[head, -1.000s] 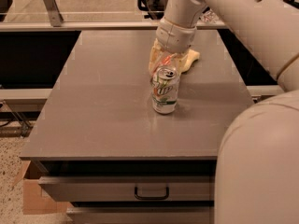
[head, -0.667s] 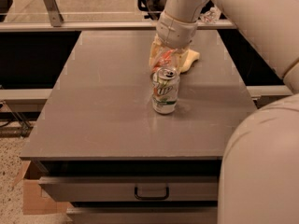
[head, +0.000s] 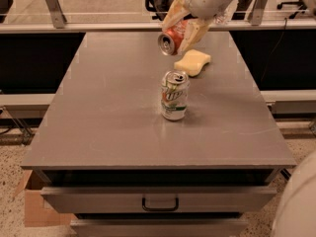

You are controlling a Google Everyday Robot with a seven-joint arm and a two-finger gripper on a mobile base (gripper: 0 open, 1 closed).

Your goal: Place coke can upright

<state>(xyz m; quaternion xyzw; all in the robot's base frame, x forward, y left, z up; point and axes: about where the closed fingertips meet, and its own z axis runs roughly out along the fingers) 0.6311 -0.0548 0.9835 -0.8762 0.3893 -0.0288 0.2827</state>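
Observation:
The coke can, red-orange with a silver top, is held in the air above the far middle of the grey table. It lies tilted, almost on its side, with its top facing left and towards the camera. My gripper comes down from the upper right and is shut on the can, one pale finger on each side of it. The can hangs clear of the table, behind and above the 7UP can.
A white-and-green 7UP can stands upright near the table's middle. A pale yellow sponge lies behind it to the right. A drawer with a black handle is under the front edge. A railing runs behind the table.
The gripper has lifted the coke can off the table by the sponge, up and away from the 7UP can. The arm has shifted, so more of the table shows in frame.

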